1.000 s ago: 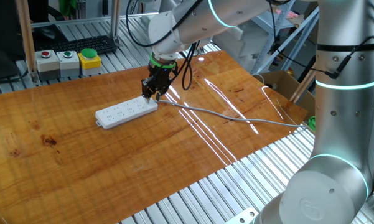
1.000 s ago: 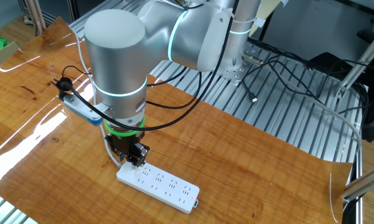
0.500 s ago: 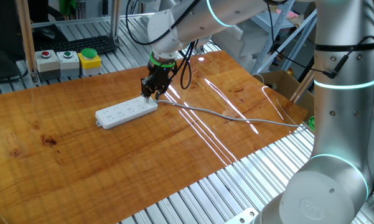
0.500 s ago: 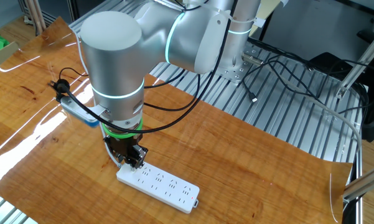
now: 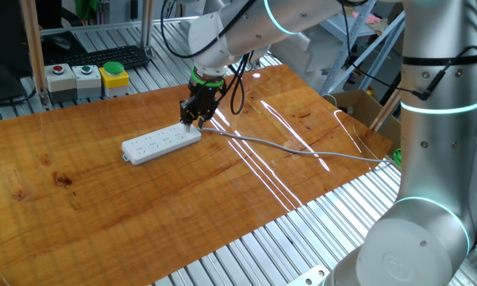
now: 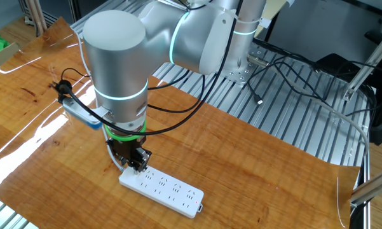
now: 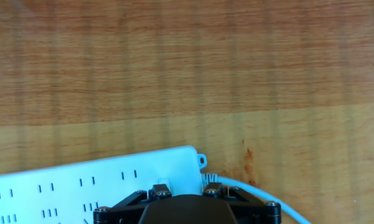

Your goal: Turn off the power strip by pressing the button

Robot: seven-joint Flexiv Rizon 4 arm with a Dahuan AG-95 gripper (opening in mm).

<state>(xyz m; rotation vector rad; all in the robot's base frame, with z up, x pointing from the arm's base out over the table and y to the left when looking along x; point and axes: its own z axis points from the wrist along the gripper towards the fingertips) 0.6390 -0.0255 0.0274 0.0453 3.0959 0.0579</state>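
The white power strip lies on the wooden table, with its grey cable running off to the right. My gripper points down at the strip's corded end, with its tips at or just above the top face. In the other fixed view the gripper stands over the far end of the strip. In the hand view the strip fills the lower left. The small white button shows just ahead of the gripper. The fingers are dark, with a gap between them.
Red and green round buttons on grey and yellow boxes stand at the back left, with a black keyboard behind them. A cardboard box sits off the table's right edge. Bare metal rails surround the wooden top.
The arm shifted very slightly over the strip's corded end. The strip and cable have not moved.
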